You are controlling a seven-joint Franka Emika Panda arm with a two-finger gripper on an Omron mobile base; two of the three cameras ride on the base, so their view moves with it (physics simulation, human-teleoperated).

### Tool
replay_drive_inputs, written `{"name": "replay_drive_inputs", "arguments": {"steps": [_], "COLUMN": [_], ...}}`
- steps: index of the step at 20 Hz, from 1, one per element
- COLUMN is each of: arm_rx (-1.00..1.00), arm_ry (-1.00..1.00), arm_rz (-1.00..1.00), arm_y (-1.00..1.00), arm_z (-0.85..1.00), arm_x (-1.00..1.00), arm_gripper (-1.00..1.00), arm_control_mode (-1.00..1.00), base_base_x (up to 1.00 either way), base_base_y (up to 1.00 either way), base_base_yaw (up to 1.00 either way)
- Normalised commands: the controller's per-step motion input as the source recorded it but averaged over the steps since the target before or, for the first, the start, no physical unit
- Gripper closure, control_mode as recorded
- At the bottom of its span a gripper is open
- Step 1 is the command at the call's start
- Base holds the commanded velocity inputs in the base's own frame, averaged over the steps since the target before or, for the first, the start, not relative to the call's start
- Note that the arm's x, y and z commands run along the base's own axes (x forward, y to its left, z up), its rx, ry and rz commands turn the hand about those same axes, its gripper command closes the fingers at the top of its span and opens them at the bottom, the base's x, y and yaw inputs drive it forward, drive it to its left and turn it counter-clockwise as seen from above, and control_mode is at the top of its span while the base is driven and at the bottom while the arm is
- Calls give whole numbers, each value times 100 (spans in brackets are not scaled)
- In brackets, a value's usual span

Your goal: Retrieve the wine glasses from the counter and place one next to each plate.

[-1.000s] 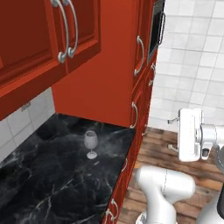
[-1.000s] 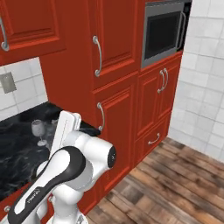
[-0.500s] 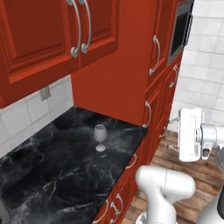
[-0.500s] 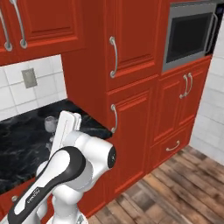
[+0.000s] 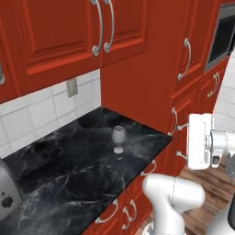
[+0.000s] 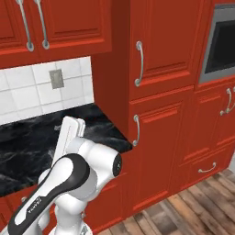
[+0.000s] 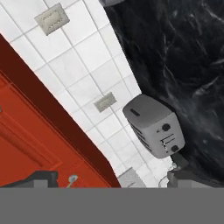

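The black marble-look tabletop (image 5: 82, 170) ran over red lower cabinets (image 6: 158, 151) with silver handles, with a wood-plank floor (image 6: 193, 213) beside them, a white tiled wall (image 5: 41, 110) behind, red upper cabinets (image 5: 59, 32) overhead and a built-in microwave (image 6: 220, 43) further right. A grey toaster (image 7: 153, 127) sat at the near left of the tabletop, cut off by the left base view's edge, and one wine glass (image 5: 118, 139) stood upright farther back near the tall cabinet. The end effector (image 7: 111, 180), seen in the hand view, was released with its tips wide apart and holding nothing, and those tips were partly cut off at the bottom.
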Motion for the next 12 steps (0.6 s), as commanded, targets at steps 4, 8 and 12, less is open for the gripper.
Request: {"name": "replay_drive_inputs", "arguments": {"steps": [4, 8, 12], "arm_rx": [0, 0, 0], "arm_ry": [0, 0, 0], "arm_rz": [0, 0, 0], "arm_y": [0, 0, 0], "arm_z": [0, 0, 0], "arm_x": [0, 0, 0], "arm_gripper": [-100, -100, -100], "arm_control_mode": [100, 100, 100], "base_base_x": [5, 12, 17], "base_base_y": [-31, -25, -19], "base_base_yaw": [42, 43, 40]}}
